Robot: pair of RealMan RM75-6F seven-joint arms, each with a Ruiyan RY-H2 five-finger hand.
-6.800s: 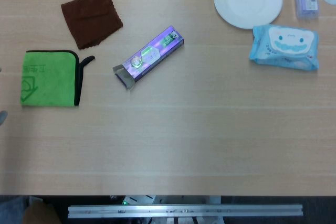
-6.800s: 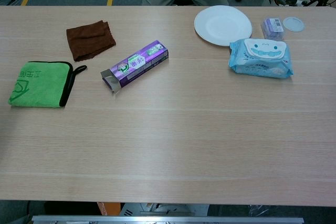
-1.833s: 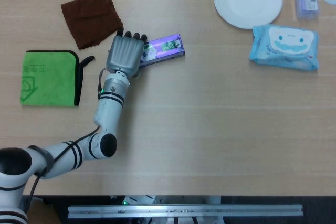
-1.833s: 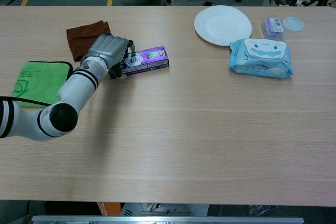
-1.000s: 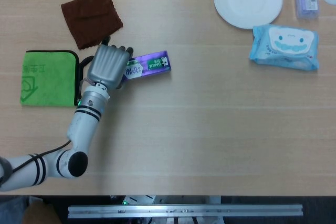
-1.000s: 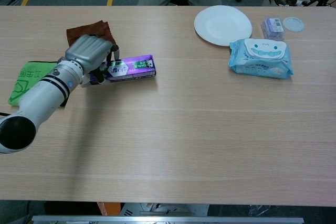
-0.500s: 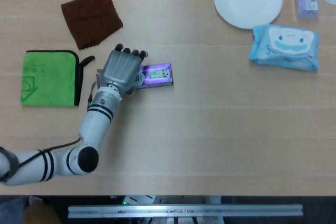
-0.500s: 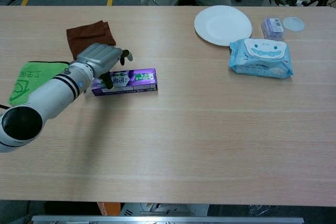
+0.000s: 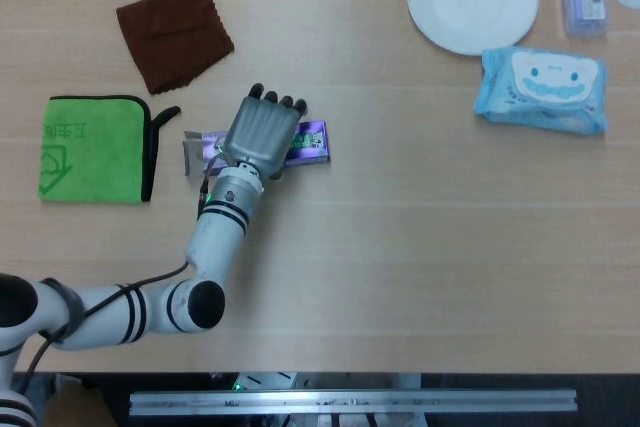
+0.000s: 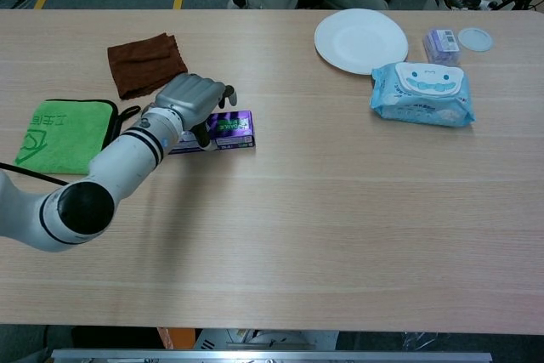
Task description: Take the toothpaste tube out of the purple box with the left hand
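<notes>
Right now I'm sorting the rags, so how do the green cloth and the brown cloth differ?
The green cloth is bright, black-edged with a loop, lying square; the brown cloth is plain, dark and turned at an angle. The green cloth lies nearer the robot, the brown cloth farther back. Both are folded flat on the table.

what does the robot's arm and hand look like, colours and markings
Only the left arm shows. It is glossy white with rounded black joint caps and black rings around the forearm and wrist. The left hand has a metallic silver-grey back and dark fingertips. A thin black cable runs alongside the arm.
</notes>
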